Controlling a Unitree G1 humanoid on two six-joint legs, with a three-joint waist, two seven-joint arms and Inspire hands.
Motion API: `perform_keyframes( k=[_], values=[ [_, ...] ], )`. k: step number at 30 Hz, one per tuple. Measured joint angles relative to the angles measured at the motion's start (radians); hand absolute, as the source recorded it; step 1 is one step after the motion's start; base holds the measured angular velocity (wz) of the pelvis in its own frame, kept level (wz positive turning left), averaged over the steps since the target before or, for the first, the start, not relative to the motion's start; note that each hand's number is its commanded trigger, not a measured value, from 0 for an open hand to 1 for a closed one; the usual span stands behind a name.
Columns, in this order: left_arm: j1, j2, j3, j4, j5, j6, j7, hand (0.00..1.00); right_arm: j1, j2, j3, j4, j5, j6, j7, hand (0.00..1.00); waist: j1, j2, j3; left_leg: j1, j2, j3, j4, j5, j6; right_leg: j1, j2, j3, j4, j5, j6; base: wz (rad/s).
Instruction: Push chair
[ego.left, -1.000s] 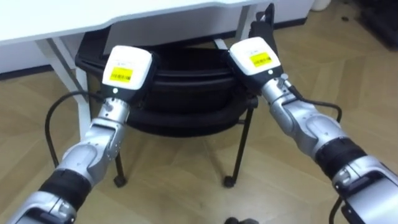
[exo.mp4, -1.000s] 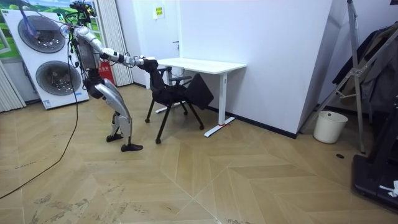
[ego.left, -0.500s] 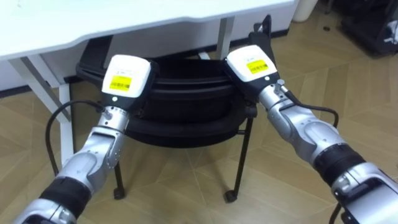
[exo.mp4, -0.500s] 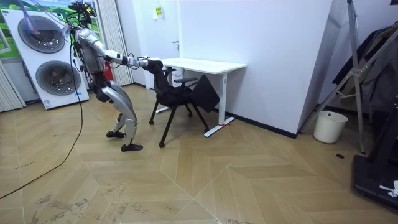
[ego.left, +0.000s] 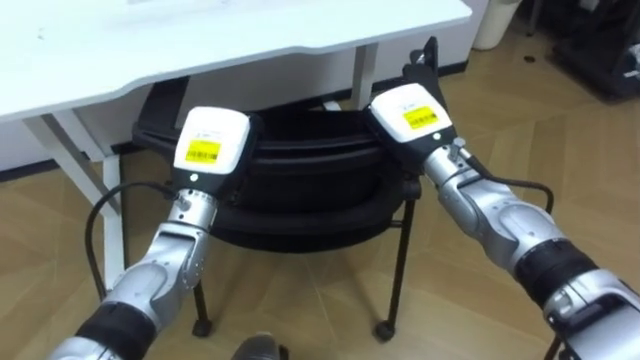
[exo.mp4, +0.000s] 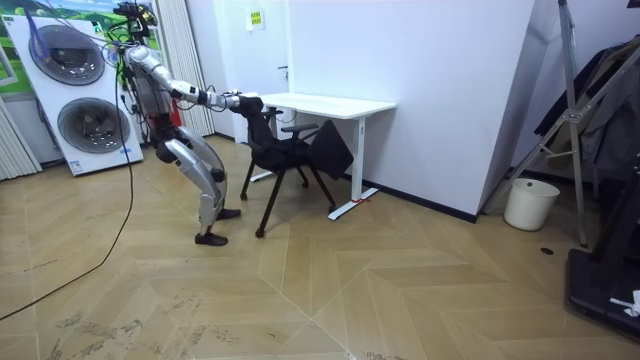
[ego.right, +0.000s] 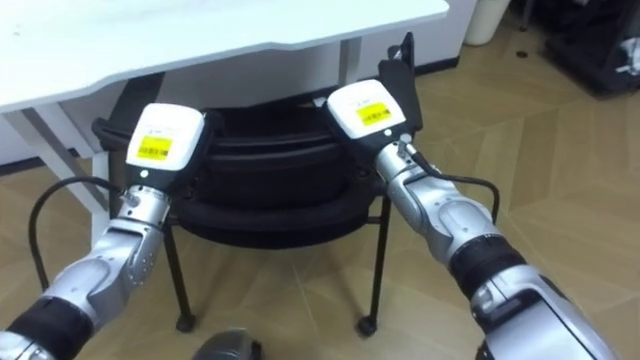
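Note:
A black chair (ego.left: 300, 170) on castors stands with its backrest toward me and its seat partly under the white desk (ego.left: 200, 40). My left hand (ego.left: 210, 145) rests against the left part of the backrest's top edge. My right hand (ego.left: 410, 110) rests against the right part. The fingers of both hands lie beyond the edge, hidden from me. In the room view I stand about upright with both arms stretched out to the chair (exo.mp4: 285, 150) at the desk (exo.mp4: 320, 103).
The desk's white legs (ego.left: 75, 140) stand on either side of the chair. A white bin (exo.mp4: 528, 203) sits by the wall at the room view's right, beside a dark rack (exo.mp4: 590, 150). Stacked washing machines (exo.mp4: 70, 90) stand behind me.
The chair has rolled a little further under the desk, toward the room view's right. I have stepped after it, bringing my rear leg forward. Both hands stay on the backrest.

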Motion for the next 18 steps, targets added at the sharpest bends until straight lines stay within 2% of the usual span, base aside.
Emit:
perform_keyframes(
  k=[3,5,6,10,12,14,16,17,18],
  values=[
    [-0.01,0.002,0.001,-0.002,0.009,0.005,-0.002,1.0,-0.005,0.006,0.001,0.012,0.007,0.003,-0.016,1.0,0.004,-0.008,-0.0002,-0.007,-0.003,-0.006,-0.005,0.002,0.0,0.01,-0.041,-0.056,-0.002,0.0,0.001,0.15],
    [-0.012,0.011,0.007,-0.011,0.009,0.006,-0.001,1.0,-0.017,0.01,0.002,0.014,0.008,0.005,-0.02,1.0,0.009,-0.012,0.0006,-0.017,-0.004,-0.012,-0.006,0.002,0.0,0.009,-0.055,-0.081,-0.003,0.0,0.001,0.1],
    [-0.013,0.015,0.011,-0.02,0.01,0.011,0.0,1.0,-0.029,0.01,0.01,0.016,0.01,0.01,-0.022,1.0,0.011,-0.015,0.001,-0.025,-0.013,-0.026,-0.009,0.002,0.0,0.009,-0.071,-0.108,-0.003,0.0,0.001,0.07],
    [-0.017,0.023,0.026,-0.049,0.009,0.024,0.002,1.0,-0.063,0.013,0.046,0.023,0.038,0.027,-0.033,1.0,0.035,-0.02,0.0015,-0.036,-0.048,-0.085,-0.014,0.002,-0.001,0.016,-0.095,-0.162,-0.01,0.002,0.006,0.0],
    [-0.013,0.027,0.029,-0.061,0.009,0.031,0.003,1.0,-0.07,0.012,0.059,0.023,0.045,0.033,-0.04,1.0,0.036,-0.023,-0.0002,-0.034,-0.062,-0.115,-0.02,0.002,-0.001,0.041,-0.102,-0.194,-0.017,-0.009,0.026,0.3],
    [-0.008,0.029,0.031,-0.069,0.009,0.034,0.002,1.0,-0.073,0.012,0.062,0.026,0.046,0.033,-0.041,1.0,0.042,-0.023,0.0,-0.024,-0.07,-0.125,-0.023,0.003,-0.002,0.061,-0.106,-0.207,-0.02,-0.02,0.036,0.25],
    [0.006,0.03,0.034,-0.083,0.01,0.039,0.003,1.0,-0.073,0.013,0.07,0.027,0.046,0.033,-0.044,1.0,0.058,-0.022,-0.0003,-0.006,-0.071,-0.129,-0.026,0.021,-0.005,0.085,-0.105,-0.212,-0.023,-0.034,0.047,0.12],
    [0.015,0.035,0.034,-0.093,0.011,0.042,0.004,1.0,-0.073,0.01,0.072,0.029,0.046,0.033,-0.046,1.0,0.064,-0.024,0.0006,0.004,-0.075,-0.136,-0.025,0.039,-0.007,0.106,-0.108,-0.221,-0.024,-0.045,0.052,0.25],
    [0.017,0.035,0.034,-0.099,0.014,0.045,0.005,1.0,-0.073,0.01,0.072,0.03,0.047,0.033,-0.052,1.0,0.064,-0.029,0.0025,0.01,-0.085,-0.145,-0.027,0.041,-0.005,0.125,-0.114,-0.238,-0.031,-0.052,0.054,0.37]
  ],
)
